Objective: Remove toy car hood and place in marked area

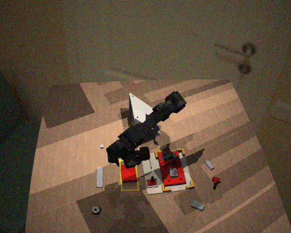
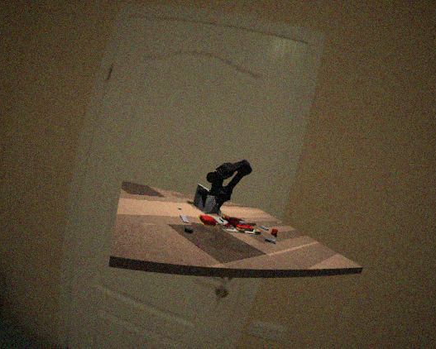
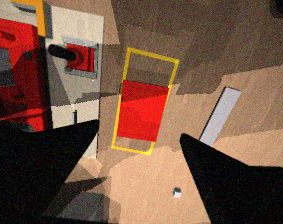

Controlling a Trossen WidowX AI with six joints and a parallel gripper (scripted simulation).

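The hood (image 1: 128, 174) (image 2: 208, 220) (image 3: 143, 111), a red block, lies on the table inside the yellow outline of the marked area (image 1: 130, 190) (image 3: 153, 54). Its long edges run close along the outline's long sides; whether it overlaps one slightly is hard to tell. The red toy car (image 1: 178, 180) (image 3: 29, 75) stands beside it on a pale base plate with orange corners. My gripper (image 3: 140, 130) is wide open and empty. It hangs above the hood, with a gap all round between fingers and hood in the wrist view. The fingertips are hidden in the top view.
A red piece with a black lever (image 1: 152, 182) (image 3: 83, 57) stands between car and outline. A grey bar (image 1: 99, 177) (image 3: 221, 116), a small white cube (image 1: 101, 146) (image 3: 177, 192) and a ring (image 1: 95, 210) lie at the left; a red-black part (image 1: 216, 182) and grey pieces (image 1: 197, 205) (image 1: 209, 164) lie right.
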